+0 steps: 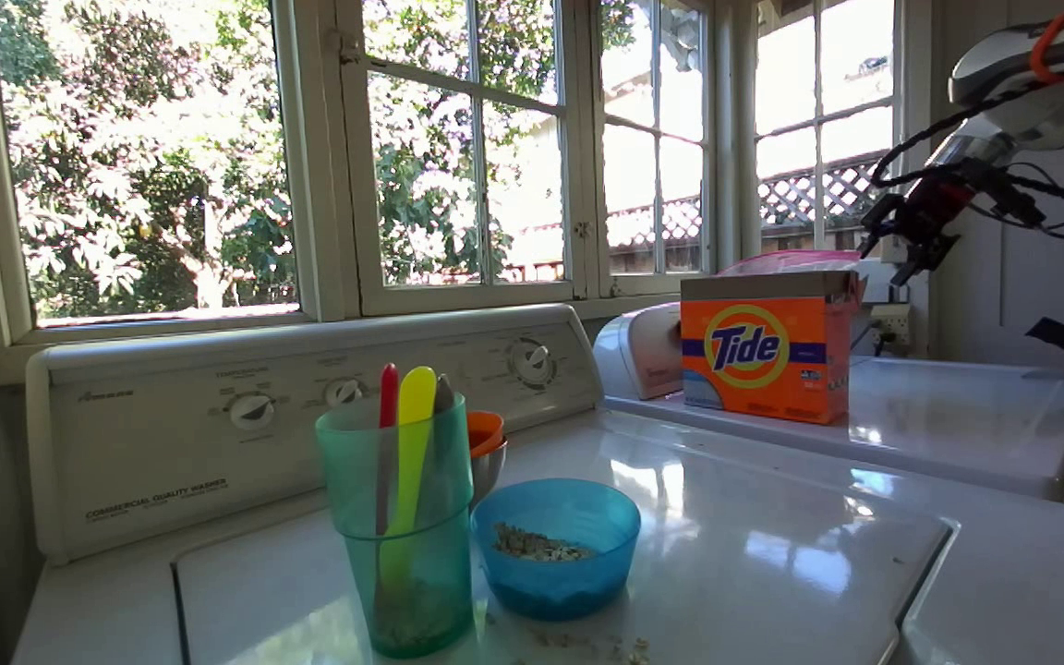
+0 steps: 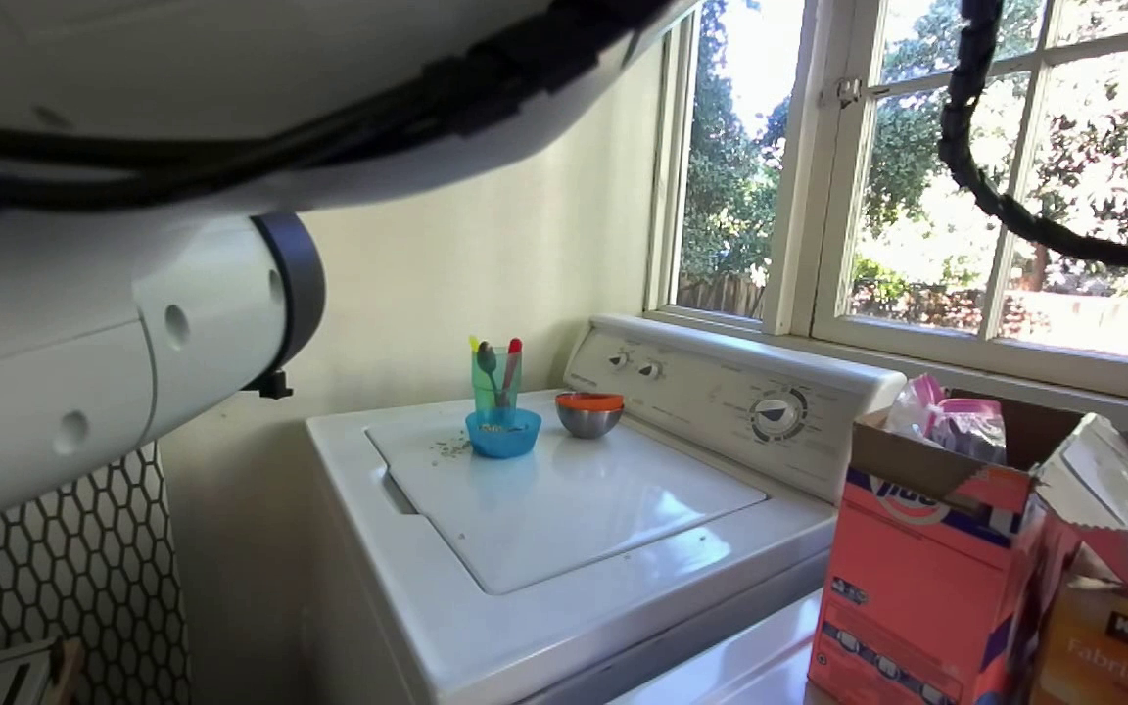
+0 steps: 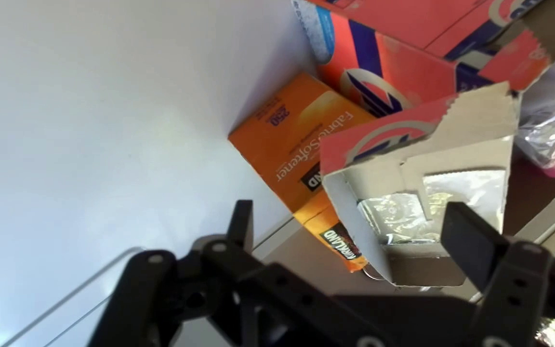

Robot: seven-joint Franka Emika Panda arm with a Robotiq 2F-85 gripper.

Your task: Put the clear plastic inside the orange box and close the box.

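Note:
The orange box (image 1: 763, 360) stands upright on the white machine in both exterior views. Its flap lid (image 2: 1112, 480) is tipped back, leaving the top uncovered; in the wrist view the flap's inner side (image 3: 480, 111) faces the camera. Clear plastic (image 2: 916, 406) with a pink strip pokes up through the box's opening, and in the wrist view this plastic (image 3: 554, 135) lies within the opening at the right edge. How much of it is inside is hidden. My gripper (image 1: 883, 265) hangs above and beside the box, open, nothing held. Its fingertips (image 3: 350, 217) are spread wide in front of the flap.
A Kirkland fabric softener box (image 3: 297, 135) leans close against the orange box, under the flap. Behind stands a white and pink object (image 1: 647, 346). On the washer (image 1: 726, 489) are a blue bowl (image 1: 555, 554), a teal tumbler (image 1: 403, 573) with spoons and a metal bowl (image 2: 588, 421).

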